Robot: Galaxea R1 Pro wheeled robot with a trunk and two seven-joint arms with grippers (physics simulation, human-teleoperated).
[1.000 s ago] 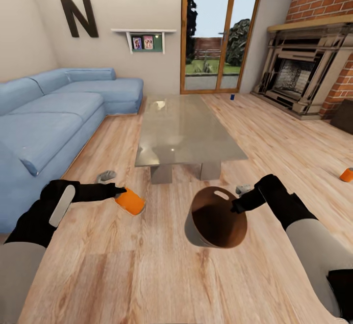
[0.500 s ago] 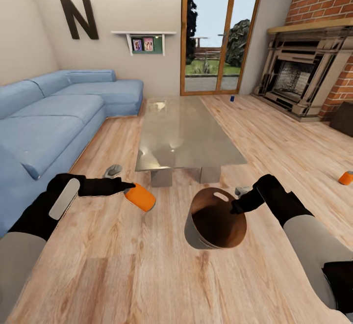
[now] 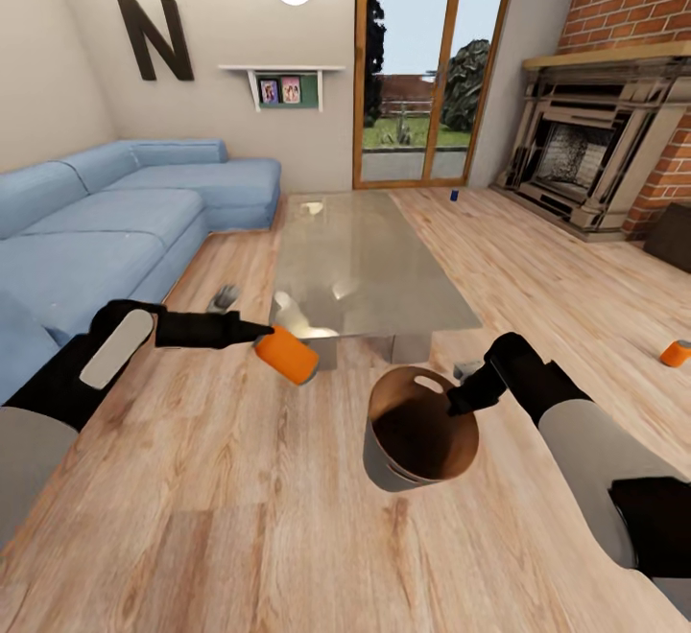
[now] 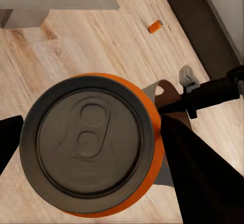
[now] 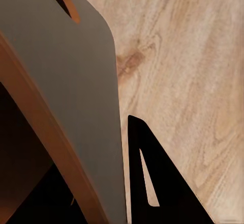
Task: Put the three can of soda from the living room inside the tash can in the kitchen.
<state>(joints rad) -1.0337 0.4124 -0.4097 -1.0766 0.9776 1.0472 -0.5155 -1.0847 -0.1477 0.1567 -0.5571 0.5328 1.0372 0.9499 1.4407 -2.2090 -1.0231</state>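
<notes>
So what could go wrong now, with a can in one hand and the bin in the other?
The left gripper holds the orange can out over bare floor, short of the bin, so a slip would likely send it rolling. The right gripper pinches just the bin's rim, so the tilted bin might swing or drop. Two more cans, orange and blue, lie far off.

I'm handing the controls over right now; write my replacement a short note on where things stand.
Left gripper: shut on an orange can, held in the air left of the bin.
Right gripper: pinching the rim of the trash can, which is off the floor and looks empty.
Second orange can on the floor far right; blue can by the glass door.
Nothing binned yet: three cans to drop in, then to the kitchen.
</notes>
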